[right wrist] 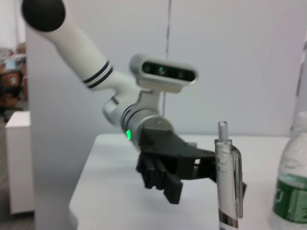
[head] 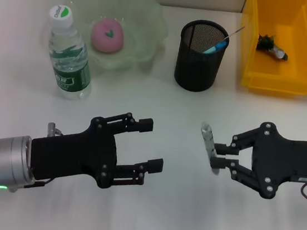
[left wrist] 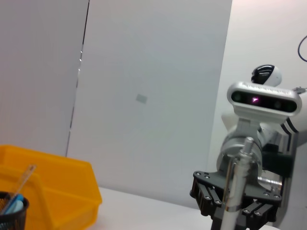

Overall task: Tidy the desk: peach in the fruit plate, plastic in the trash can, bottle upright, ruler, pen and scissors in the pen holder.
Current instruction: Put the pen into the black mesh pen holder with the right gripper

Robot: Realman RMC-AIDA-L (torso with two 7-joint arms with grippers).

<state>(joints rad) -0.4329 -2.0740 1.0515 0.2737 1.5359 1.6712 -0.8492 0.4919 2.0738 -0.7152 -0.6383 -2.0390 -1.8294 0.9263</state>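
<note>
Head view shows a white tabletop [head: 147, 215] with the left gripper [head: 148, 145] low at the near left, its jaws spread apart and holding nothing. The right gripper [head: 217, 155] faces it from the near right, jaws clamped on a clear pen [head: 208, 144] that stands roughly upright between them. At the far side, a water bottle [head: 67, 54] stands upright beside a pale green fruit plate [head: 145, 41] with the pink peach [head: 107, 35] inside it. A black mesh pen holder [head: 200, 56] sits to the right of the plate, with a blue-tipped item and a clear ruler [head: 233, 32] leaning out of it. A yellow bin [head: 281, 80] at the far right holds a dark scrap of plastic [head: 271, 45].

Left wrist view shows the right gripper [left wrist: 235, 203] across the tabletop, closed on the pen [left wrist: 237, 182], with the yellow bin [left wrist: 57, 196] and pen holder [left wrist: 12, 215] off to one side.

Right wrist view shows the pen [right wrist: 228, 177] close up, the left gripper [right wrist: 177, 175] beyond it with open jaws, and the water bottle [right wrist: 290, 187] at the edge.
</note>
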